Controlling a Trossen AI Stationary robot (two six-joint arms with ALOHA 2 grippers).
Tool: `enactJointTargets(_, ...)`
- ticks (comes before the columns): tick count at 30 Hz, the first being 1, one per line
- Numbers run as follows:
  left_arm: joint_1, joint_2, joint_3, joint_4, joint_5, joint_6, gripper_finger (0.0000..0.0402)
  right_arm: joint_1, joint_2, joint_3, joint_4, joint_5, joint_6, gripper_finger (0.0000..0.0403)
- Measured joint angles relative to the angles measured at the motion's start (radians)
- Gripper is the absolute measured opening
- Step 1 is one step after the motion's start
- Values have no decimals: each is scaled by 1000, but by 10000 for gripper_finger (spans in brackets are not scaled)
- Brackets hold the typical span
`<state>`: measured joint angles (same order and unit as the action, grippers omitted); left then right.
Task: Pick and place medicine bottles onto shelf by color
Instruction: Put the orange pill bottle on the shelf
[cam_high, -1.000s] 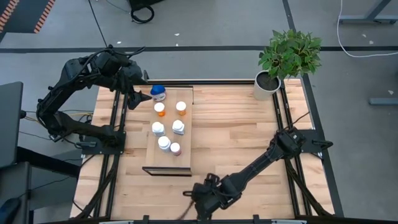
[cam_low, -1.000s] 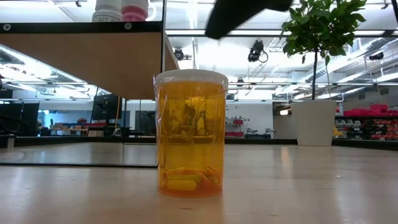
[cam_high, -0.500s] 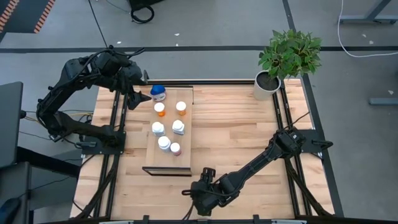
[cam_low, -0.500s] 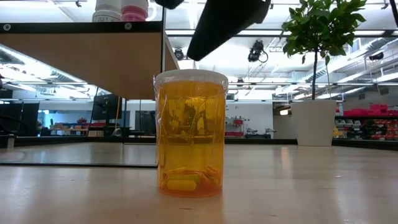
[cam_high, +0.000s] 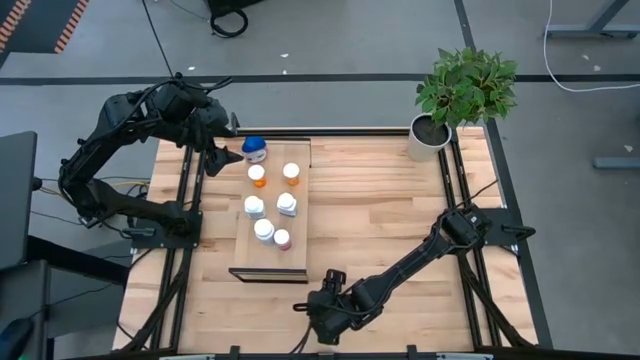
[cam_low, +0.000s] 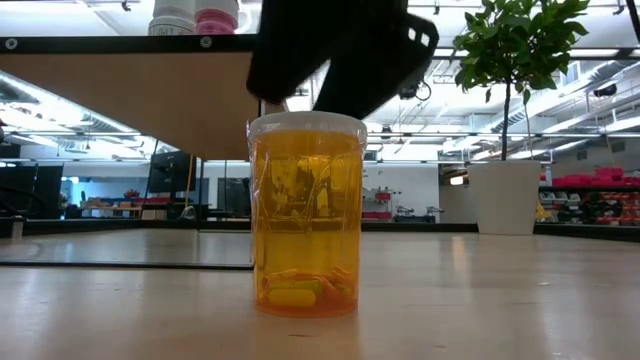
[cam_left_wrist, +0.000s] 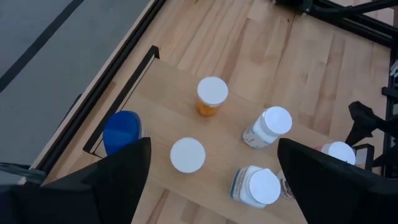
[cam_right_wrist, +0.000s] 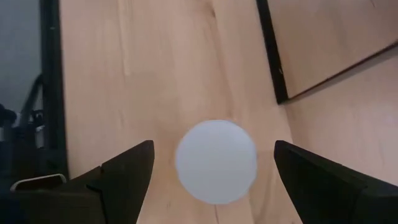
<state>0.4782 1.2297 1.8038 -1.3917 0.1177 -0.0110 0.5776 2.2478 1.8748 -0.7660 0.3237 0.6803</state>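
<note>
An orange medicine bottle (cam_low: 305, 215) with a white cap (cam_right_wrist: 216, 160) stands upright on the table near its front edge. My right gripper (cam_right_wrist: 213, 149) hangs open just above it, one finger to either side of the cap; in the low view it is the dark shape (cam_low: 340, 50) over the bottle. The shelf (cam_high: 270, 255) carries several bottles: a blue one (cam_high: 254, 149), two orange (cam_high: 257, 176), some white (cam_high: 254, 207) and a pink one (cam_high: 282, 239). My left gripper (cam_left_wrist: 214, 180) waits open above the shelf's far end.
A white plant pot (cam_high: 430, 135) stands at the table's far right corner. Dark frame rails (cam_high: 185, 200) run along both sides of the table. The shelf's dark end edge (cam_high: 268, 275) lies just beyond and left of my right gripper. Bare wood lies right of the shelf.
My right gripper has come down toward the orange bottle's cap, shifted a little toward the table's left edge, and rolled about its own axis. The bottle has not moved.
</note>
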Motion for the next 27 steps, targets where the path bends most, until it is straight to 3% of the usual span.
enactJointTargets(17, 0, 0, 0, 1, 0, -4, 355, -9, 0, -33, 40, -19, 0, 338)
enactJointTargets(27, 0, 0, 0, 3, 0, -4, 355, -8, 0, -33, 40, -19, -19, 292)
